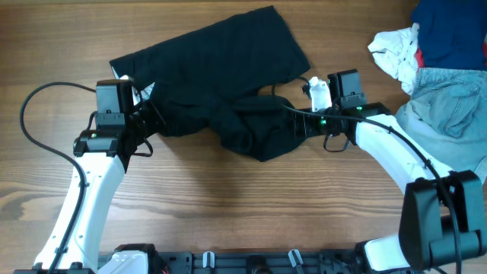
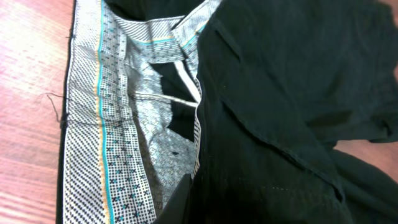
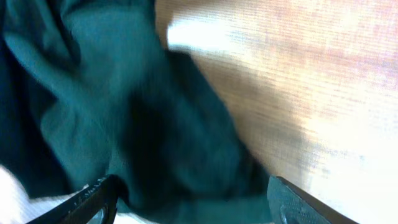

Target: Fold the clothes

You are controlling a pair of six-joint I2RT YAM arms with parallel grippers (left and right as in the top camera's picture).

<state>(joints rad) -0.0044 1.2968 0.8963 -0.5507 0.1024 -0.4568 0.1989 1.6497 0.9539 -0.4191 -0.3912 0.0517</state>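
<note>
The clothes point(image 1: 221, 61), a large black garment, lie across the middle of the table, flat at the back and bunched into a heap point(image 1: 255, 133) at the front. My left gripper point(image 1: 144, 106) is shut on their left edge. In the left wrist view the pale patterned waistband lining point(image 2: 118, 137) lies exposed next to the black fabric point(image 2: 280, 93), and my left gripper point(image 2: 193, 208) pinches the cloth there. At the heap's right side my right gripper point(image 1: 298, 124) stands open. Its fingers point(image 3: 298, 202) are spread wide, and loose dark fabric point(image 3: 124, 106) lies between them.
At the right edge lie light blue denim shorts point(image 1: 449, 114), with a navy garment point(image 1: 449, 30) and a white cloth point(image 1: 396, 49) behind them. Bare wooden table point(image 1: 228, 198) runs in front of the black garment.
</note>
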